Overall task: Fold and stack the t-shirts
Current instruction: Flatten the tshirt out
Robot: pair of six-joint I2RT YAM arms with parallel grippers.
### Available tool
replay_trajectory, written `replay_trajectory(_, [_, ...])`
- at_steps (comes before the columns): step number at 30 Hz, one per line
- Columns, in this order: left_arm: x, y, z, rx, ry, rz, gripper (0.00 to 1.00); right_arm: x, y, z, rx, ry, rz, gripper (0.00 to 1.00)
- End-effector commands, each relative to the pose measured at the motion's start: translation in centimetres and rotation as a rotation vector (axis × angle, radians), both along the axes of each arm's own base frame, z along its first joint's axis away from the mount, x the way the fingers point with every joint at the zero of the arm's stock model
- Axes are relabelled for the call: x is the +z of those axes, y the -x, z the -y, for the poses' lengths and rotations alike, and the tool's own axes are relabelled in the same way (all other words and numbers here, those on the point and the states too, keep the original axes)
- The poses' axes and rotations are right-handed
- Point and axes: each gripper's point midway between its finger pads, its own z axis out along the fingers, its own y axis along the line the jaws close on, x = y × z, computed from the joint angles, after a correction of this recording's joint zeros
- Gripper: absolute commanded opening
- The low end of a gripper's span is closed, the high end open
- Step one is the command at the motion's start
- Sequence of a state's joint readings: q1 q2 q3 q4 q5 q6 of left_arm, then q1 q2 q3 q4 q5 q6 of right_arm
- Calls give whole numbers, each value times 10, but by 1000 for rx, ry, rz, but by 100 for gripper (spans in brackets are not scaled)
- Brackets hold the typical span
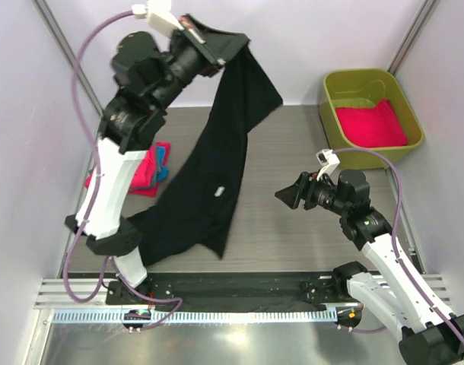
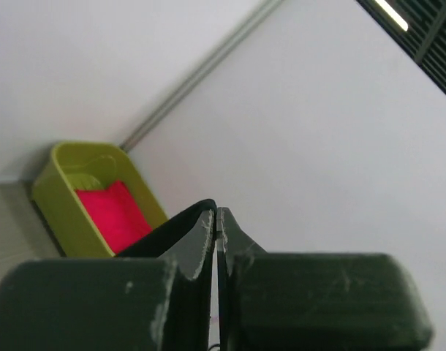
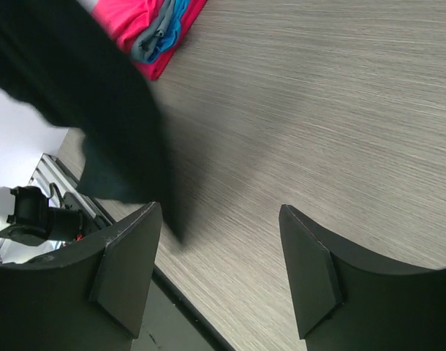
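Observation:
My left gripper point(image 1: 217, 47) is raised high at the back and shut on an edge of the black t-shirt point(image 1: 213, 167). The shirt hangs down to the table, its small pale chest mark facing the camera. In the left wrist view the jaws point(image 2: 217, 219) are closed with black cloth point(image 2: 164, 230) pinched between them. My right gripper point(image 1: 287, 196) is open and empty, hovering right of the hanging shirt; in its wrist view the shirt point(image 3: 84, 102) hangs at upper left. A folded stack of pink and blue t-shirts point(image 1: 150, 169) lies at the left. A pink t-shirt point(image 1: 371, 123) lies in the tub.
The olive-green tub point(image 1: 354, 85) stands at the back right of the table and shows in the left wrist view point(image 2: 62, 212). The pink and blue stack also shows in the right wrist view point(image 3: 153, 29). White walls enclose the table on three sides.

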State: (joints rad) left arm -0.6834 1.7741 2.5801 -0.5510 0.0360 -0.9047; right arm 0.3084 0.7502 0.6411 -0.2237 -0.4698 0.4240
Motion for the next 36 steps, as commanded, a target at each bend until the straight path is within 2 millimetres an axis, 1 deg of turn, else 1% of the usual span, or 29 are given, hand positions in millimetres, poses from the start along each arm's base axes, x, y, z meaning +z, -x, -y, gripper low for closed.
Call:
replay_trajectory(1, [83, 52, -109, 238, 174, 166, 0, 24, -1, -3, 26, -8, 92, 72])
replay_trajectory(2, [67, 58, -129, 295, 160, 147, 0, 19, -2, -2, 25, 7, 76, 72])
replay_trajectory(3, [57, 54, -147, 379, 158, 126, 0, 17, -2, -2, 29, 17, 71, 74])
replay_trajectory(4, [49, 59, -158, 423, 121, 140, 0, 14, -2, -2, 30, 26, 64, 75])
replay_trajectory(5, [35, 57, -161, 446, 93, 126, 0, 12, -2, -4, 35, 23, 63, 76])
replay_trajectory(6, [13, 61, -169, 468, 61, 97, 0, 7, -2, -5, 37, 23, 49, 76])
replay_trajectory(7, [-3, 60, -169, 474, 31, 78, 0, 5, -3, -6, 34, 27, 47, 76])
replay_trajectory(8, [-13, 62, -171, 475, 17, 71, 0, 2, -4, -7, 34, 29, 42, 76])
replay_trajectory(9, [-31, 67, -174, 472, -7, 54, 0, -6, -5, -8, 32, 39, 22, 76])
replay_trajectory(11, [-47, 74, -179, 475, -36, 45, 0, -13, -6, -10, 20, 60, 11, 76])
replay_trajectory(12, [-49, 84, -187, 481, -35, 50, 0, -21, -5, -12, 18, 72, -6, 76])
replay_trajectory(13, [-62, 82, -192, 509, -55, 25, 0, -31, -2, -18, 36, 91, -33, 76])
replay_trajectory(14, [-72, 83, -195, 520, -92, 14, 0, -38, -6, -16, 4, 122, -42, 76])
replay_trajectory(16, [-81, 87, -204, 551, -120, 6, 0, -56, -12, -14, -44, 182, -67, 76])
replay_trajectory(18, [-91, 88, -210, 572, -156, -3, 0, -66, -18, -12, -86, 217, -64, 76])
replay_trajectory(19, [-94, 91, -211, 570, -163, -2, 0, -64, -23, -14, -93, 208, -41, 76])
replay_trajectory(20, [-102, 91, -209, 556, -178, -8, 0, -71, -27, -14, -100, 220, -54, 76])
replay_trajectory(22, [-109, 93, -205, 534, -201, 1, 0, -71, -38, -17, -105, 232, -17, 76])
replay_trajectory(23, [-117, 94, -204, 526, -217, -5, 0, -82, -44, -17, -112, 262, -35, 76])
replay_trajectory(24, [-121, 94, -204, 527, -225, -12, 0, -79, -54, -14, -144, 279, -20, 76])
replay_trajectory(25, [-125, 94, -205, 526, -231, -17, 0, -82, -62, -12, -187, 284, -35, 76])
replay_trajectory(26, [-128, 96, -206, 523, -235, -18, 0, -84, -66, -14, -199, 284, -57, 76])
replay_trajectory(27, [-135, 95, -205, 522, -247, -24, 0, -81, -80, -17, -229, 290, -81, 76])
replay_trajectory(28, [-140, 95, -205, 523, -255, -29, 0, -83, -82, -21, -227, 289, -119, 75])
replay_trajectory(30, [-147, 95, -206, 526, -267, -35, 0, -82, -92, -33, -257, 242, -181, 74])
replay_trajectory(31, [-148, 96, -208, 534, -267, -36, 0, -81, -96, -36, -275, 219, -187, 74])
replay_trajectory(33, [-152, 96, -210, 538, -275, -39, 0, -87, -99, -40, -315, 160, -221, 74])
replay_trajectory(34, [-152, 96, -210, 542, -277, -38, 0, -80, -106, -45, -326, 107, -200, 74])
replay_trajectory(36, [-154, 97, -212, 545, -282, -38, 0, -84, -107, -49, -374, 27, -264, 75])
